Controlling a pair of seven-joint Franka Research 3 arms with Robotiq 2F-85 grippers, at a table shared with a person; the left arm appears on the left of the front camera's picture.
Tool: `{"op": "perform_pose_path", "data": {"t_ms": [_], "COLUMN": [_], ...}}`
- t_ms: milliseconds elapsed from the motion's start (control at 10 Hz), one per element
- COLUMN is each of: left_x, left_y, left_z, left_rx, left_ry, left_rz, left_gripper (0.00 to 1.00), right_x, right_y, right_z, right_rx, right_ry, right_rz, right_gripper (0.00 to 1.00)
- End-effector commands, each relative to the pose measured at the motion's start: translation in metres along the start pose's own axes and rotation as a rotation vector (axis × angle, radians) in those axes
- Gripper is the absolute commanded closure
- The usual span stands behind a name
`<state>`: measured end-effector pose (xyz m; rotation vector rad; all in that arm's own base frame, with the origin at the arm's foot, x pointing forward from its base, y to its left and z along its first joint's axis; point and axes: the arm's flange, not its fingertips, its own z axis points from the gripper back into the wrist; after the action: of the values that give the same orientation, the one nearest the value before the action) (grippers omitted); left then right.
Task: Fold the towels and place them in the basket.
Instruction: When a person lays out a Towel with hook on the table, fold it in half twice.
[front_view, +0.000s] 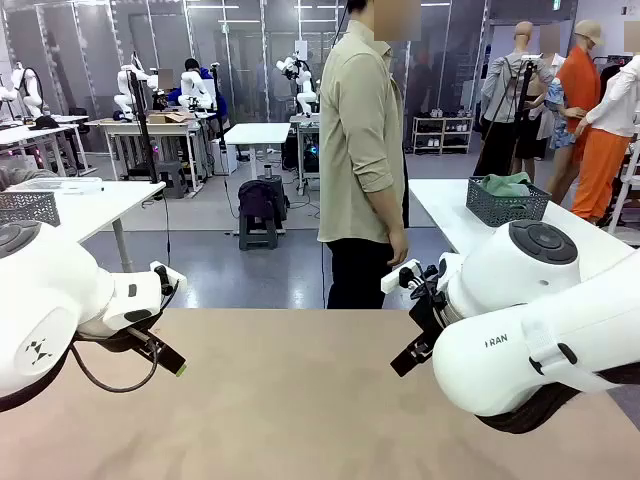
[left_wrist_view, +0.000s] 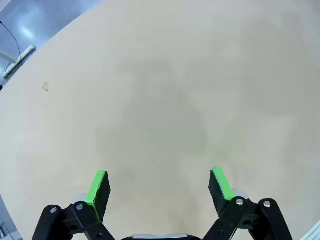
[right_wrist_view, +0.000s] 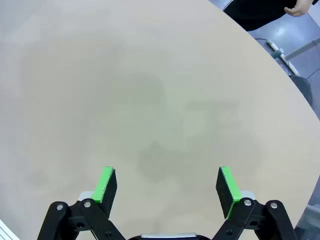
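Bright even overhead light, soft shadows on table (left_wrist_view: 165, 75), wide-angle bowing at wrist-view edges

Tan table (front_view: 300, 400), person (front_view: 360, 130) in olive shirt standing at its far edge, white tables (front_view: 258, 133) behind

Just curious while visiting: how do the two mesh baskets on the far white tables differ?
The right basket has green-blue cloth heaped above its rim; the left basket shows nothing above its rim. The right basket is in full view; the left basket is cut off by the picture's edge. Both are dark wire mesh and stand on white tables.
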<state>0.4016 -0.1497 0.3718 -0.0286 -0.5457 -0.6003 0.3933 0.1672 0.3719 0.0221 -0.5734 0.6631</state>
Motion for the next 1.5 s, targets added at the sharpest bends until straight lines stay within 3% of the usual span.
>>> {"op": "perform_pose_path", "data": {"t_ms": [0, 1000, 1200, 1400], "left_x": [0.0, 0.0, 0.003, 0.017], "left_y": [0.0, 0.0, 0.008, 0.023], "left_z": [0.0, 0.0, 0.025, 0.072], "left_rx": [0.0, 0.0, -0.061, -0.079], "left_ry": [0.0, 0.0, -0.054, -0.097], "left_rz": [0.0, -0.001, -0.001, -0.041], "left_gripper": [0.0, 0.0, 0.0, 0.0], "right_x": [0.0, 0.0, 0.01, 0.021], "right_y": [0.0, 0.0, -0.002, -0.011], "right_z": [0.0, 0.0, 0.02, 0.071], "right_rx": [0.0, 0.0, 0.016, 0.034], "right_ry": [0.0, 0.0, -0.022, -0.077], "right_rz": [0.0, 0.002, 0.027, 0.039], "right_gripper": [0.0, 0.0, 0.0, 0.0]}}
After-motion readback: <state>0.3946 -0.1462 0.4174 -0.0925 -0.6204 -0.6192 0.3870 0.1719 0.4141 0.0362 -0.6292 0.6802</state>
